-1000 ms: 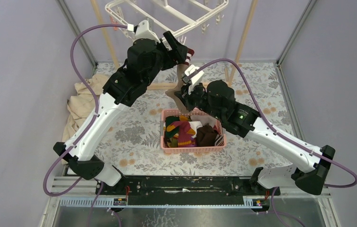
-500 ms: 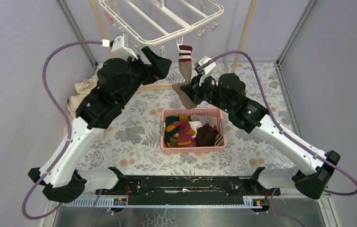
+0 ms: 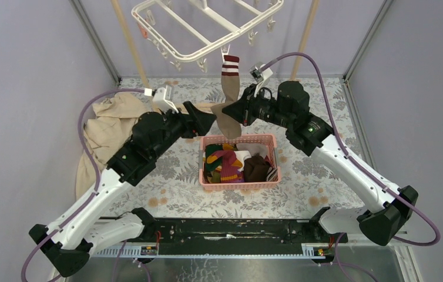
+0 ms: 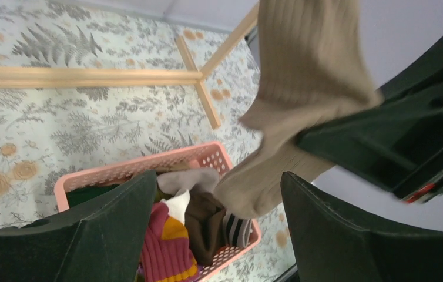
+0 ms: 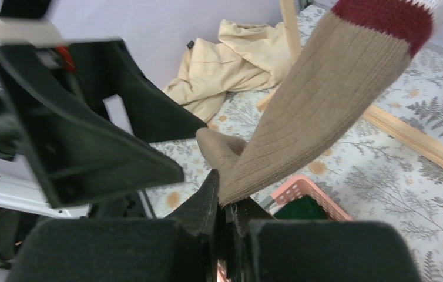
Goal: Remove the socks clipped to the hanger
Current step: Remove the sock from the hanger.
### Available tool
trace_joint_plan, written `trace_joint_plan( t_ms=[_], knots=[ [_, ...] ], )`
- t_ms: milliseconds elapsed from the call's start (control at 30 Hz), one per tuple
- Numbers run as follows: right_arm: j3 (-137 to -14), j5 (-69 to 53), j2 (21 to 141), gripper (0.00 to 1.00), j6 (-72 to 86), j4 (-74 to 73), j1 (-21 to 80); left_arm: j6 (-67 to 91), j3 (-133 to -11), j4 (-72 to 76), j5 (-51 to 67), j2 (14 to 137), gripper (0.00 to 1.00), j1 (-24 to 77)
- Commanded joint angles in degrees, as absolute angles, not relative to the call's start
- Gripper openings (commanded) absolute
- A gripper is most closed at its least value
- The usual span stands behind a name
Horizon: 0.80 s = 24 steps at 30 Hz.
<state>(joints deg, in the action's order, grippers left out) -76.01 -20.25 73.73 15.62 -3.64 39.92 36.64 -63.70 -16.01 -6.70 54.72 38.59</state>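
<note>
A tan sock (image 3: pixel 226 100) with a maroon-and-white striped cuff hangs from a clip of the white hanger (image 3: pixel 207 26) at the top. My right gripper (image 3: pixel 235 111) is shut on the sock's lower part; the wrist view shows the tan fabric (image 5: pixel 319 111) pinched between its jaws. My left gripper (image 3: pixel 207 120) is open and empty, just left of the sock's foot, above the pink basket (image 3: pixel 240 182). The left wrist view shows the tan sock (image 4: pixel 301 94) ahead of its open fingers (image 4: pixel 113 229) and several removed socks (image 4: pixel 166 247) in the basket.
A beige cloth (image 3: pixel 110 123) lies at the left by the wall. The wooden pole frame (image 3: pixel 304 35) stands behind, with its base bars on the flowered table (image 4: pixel 90 76). The right gripper's body (image 4: pixel 407 135) is close to the left gripper.
My left arm has come down and away from the hanger to beside the sock's foot. My right gripper, still shut on the sock, has shifted slightly. The hanger has swung.
</note>
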Motion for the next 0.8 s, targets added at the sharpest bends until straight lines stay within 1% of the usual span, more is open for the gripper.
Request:
trace_joint_plan(
  t_ms=[0,200,367,500,533,567,600,633,667,700,733,767],
  knots=[
    [-79.45,-28.84,73.72,0.00,23.25,3.14,37.05,35.38,-57.31,-0.30,-1.70,52.43,0.84,39.24],
    [-80.44,-32.98,74.41,0.00,27.00,4.63,35.35,33.40,-52.66,8.24,-0.27,52.99,0.86,39.62],
    [-80.44,-34.55,75.11,0.00,28.68,5.82,34.71,33.89,-51.24,16.26,5.79,55.21,0.87,39.89],
    [-80.45,-35.54,75.49,0.00,29.98,7.11,34.43,34.00,-50.67,19.50,7.50,57.08,0.87,40.54],
    [-80.50,-35.64,75.54,0.00,30.24,7.24,34.32,33.97,-50.27,21.00,7.79,57.19,0.85,40.78],
    [-80.43,-35.87,75.62,0.00,30.41,7.41,34.27,33.92,-50.00,21.89,8.24,57.20,0.81,40.97],
    [-80.39,-35.88,75.67,0.00,30.47,7.46,34.25,33.82,-50.01,22.14,8.58,57.36,0.70,41.07],
    [-80.34,-35.88,75.67,0.00,30.50,7.47,34.20,33.38,-50.39,21.93,9.00,57.62,0.56,41.25],
    [-80.33,-35.86,75.67,0.00,30.55,7.47,34.11,33.04,-51.12,20.87,9.24,58.04,0.38,41.27],
    [-80.33,-35.86,75.75,0.00,30.49,7.40,34.02,32.62,-51.98,19.64,9.23,58.42,0.23,41.30],
    [-80.35,-35.79,75.80,0.02,30.55,7.32,33.96,32.30,-52.71,18.59,9.23,58.69,0.15,41.27],
    [-80.46,-35.70,75.84,0.02,30.50,7.11,33.91,31.86,-53.12,17.88,9.00,58.66,0.13,41.35]
  ],
)
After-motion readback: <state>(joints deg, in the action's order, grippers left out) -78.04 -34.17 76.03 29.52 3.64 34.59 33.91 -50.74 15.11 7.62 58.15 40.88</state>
